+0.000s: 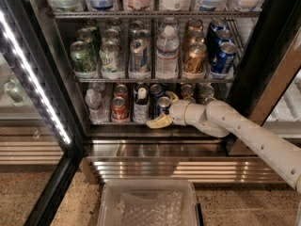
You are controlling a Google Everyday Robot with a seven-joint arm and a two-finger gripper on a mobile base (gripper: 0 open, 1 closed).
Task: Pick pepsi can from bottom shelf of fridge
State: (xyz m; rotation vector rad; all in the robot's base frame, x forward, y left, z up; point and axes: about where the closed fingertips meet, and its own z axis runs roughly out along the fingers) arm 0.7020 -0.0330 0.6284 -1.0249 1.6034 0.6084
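One camera looks down, close, into the fridge, pincer mid-frame

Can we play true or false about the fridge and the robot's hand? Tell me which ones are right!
1. The gripper is down at the bottom shelf, right by the pepsi can. True.
2. A red can stands on the bottom shelf. True.
3. The fridge is closed. False: it is open, and the arm reaches inside.
4. The water bottle on the middle shelf lies on its side. False: it stands upright.
5. A clear plastic bin sits on the floor in front of the fridge. True.
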